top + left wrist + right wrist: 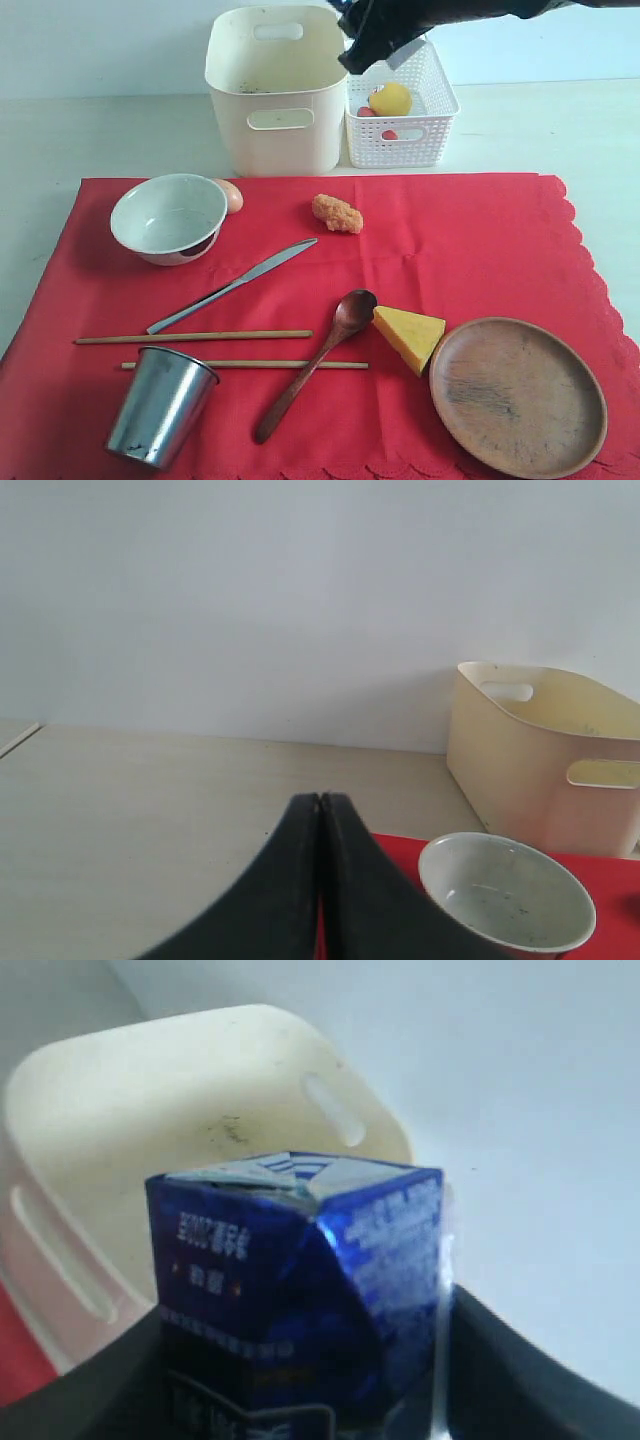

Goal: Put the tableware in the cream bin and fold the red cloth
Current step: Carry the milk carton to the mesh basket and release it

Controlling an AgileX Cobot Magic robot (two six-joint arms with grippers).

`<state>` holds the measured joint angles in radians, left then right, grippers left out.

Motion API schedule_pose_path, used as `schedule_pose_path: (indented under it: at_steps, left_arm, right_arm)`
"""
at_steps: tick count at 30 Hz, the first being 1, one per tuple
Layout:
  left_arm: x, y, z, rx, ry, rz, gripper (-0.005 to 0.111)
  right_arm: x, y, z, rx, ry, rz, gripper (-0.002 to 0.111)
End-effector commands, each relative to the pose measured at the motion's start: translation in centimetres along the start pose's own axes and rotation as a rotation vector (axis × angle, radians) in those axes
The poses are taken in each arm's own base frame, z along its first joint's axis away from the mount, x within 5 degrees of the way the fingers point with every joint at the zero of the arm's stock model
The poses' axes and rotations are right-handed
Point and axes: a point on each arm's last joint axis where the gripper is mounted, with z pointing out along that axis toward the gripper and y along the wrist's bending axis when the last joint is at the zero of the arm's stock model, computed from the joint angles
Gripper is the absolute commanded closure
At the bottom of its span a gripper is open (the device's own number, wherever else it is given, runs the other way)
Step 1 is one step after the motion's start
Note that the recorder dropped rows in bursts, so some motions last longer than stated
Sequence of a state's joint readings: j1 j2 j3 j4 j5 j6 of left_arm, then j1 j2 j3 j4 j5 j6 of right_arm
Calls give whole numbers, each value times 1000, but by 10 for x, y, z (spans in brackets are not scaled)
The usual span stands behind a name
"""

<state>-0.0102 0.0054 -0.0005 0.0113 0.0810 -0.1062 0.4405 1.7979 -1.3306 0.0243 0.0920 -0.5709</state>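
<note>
The red cloth (pixel 450 250) lies flat, and on it are the pale bowl (pixel 168 216), steel cup (pixel 160 405), knife (pixel 232 286), two chopsticks (pixel 192 337), wooden spoon (pixel 315 362) and brown plate (pixel 517 395). The cream bin (pixel 275 88) stands behind the cloth. My right gripper (pixel 385 50) hangs high at the back, by the bin's right rim and over the basket. In the right wrist view it (pixel 300 1380) is shut on a blue milk carton (pixel 300 1260). My left gripper (pixel 320 800) is shut and empty, left of the bowl (pixel 505 890), outside the exterior view.
A white lattice basket (pixel 402 110) right of the bin holds a lemon (pixel 390 98) and small red pieces. A cheese wedge (pixel 408 335), a fried nugget (pixel 337 213) and an egg (pixel 231 195) lie on the cloth among the tableware.
</note>
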Motion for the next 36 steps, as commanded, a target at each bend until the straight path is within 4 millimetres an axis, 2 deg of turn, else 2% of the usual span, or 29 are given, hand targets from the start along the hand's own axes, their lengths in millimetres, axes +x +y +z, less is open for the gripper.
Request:
schedule_pose_path:
  at_steps: [1, 13, 21, 36]
  left_arm:
    - [0, 0, 0, 1, -6, -4, 104]
    - [0, 0, 0, 1, -6, -4, 104]
    - [0, 0, 0, 1, -6, -4, 104]
    - [0, 0, 0, 1, -6, -4, 104]
  right_arm:
    - [9, -20, 10, 97, -77, 133, 108]
    - [61, -30, 63, 225, -179, 381, 108]
    - [99, -32, 85, 304, -156, 503, 108]
    - [114, -23, 98, 309, -138, 515, 107]
